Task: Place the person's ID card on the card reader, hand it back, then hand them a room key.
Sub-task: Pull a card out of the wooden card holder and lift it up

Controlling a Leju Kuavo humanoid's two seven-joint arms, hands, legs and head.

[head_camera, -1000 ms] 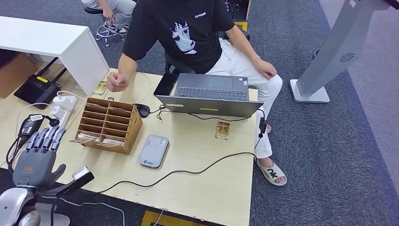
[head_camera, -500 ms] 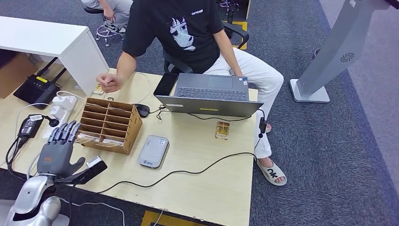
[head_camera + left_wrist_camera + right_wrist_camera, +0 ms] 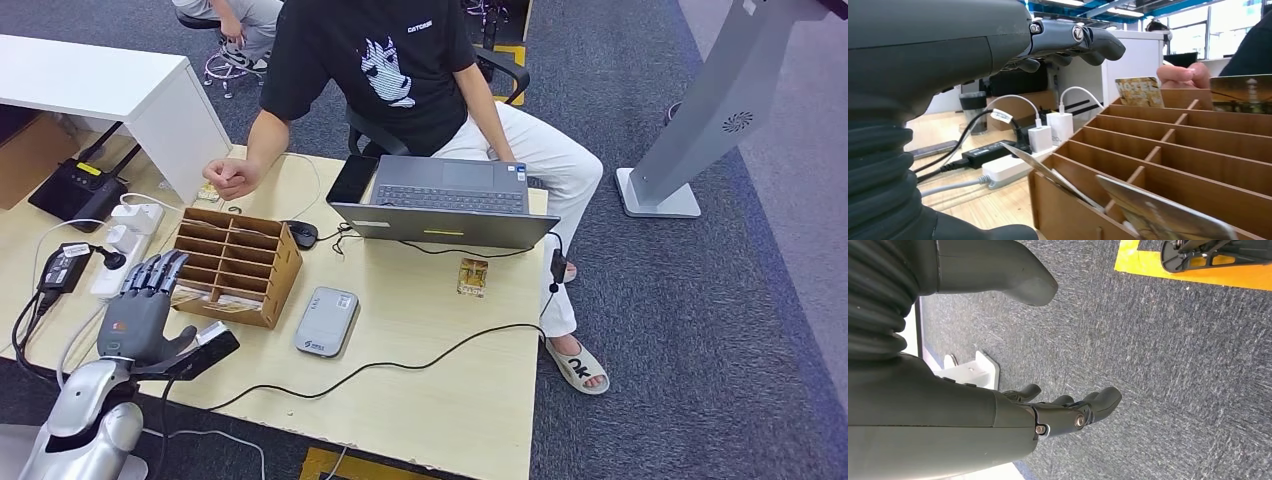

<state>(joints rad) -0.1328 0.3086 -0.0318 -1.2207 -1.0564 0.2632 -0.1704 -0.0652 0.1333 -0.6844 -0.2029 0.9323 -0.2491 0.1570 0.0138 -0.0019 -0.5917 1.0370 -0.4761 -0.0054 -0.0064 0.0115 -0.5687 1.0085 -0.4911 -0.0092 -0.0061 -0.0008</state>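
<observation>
Silver arm (image 3: 85,420), ribbed grey cover, dark grey robot hand (image 3: 140,315) with screws.

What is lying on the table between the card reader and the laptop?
In the head view, only bare tabletop and a thin dark cable running along the laptop's near edge lie between it and the card reader.

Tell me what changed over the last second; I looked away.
The left hand moved forward and rightward, up to the wooden card organizer, holding nothing. The person's hand shifted slightly left and loosened from a fist. Card reader, card and laptop stayed put.
</observation>
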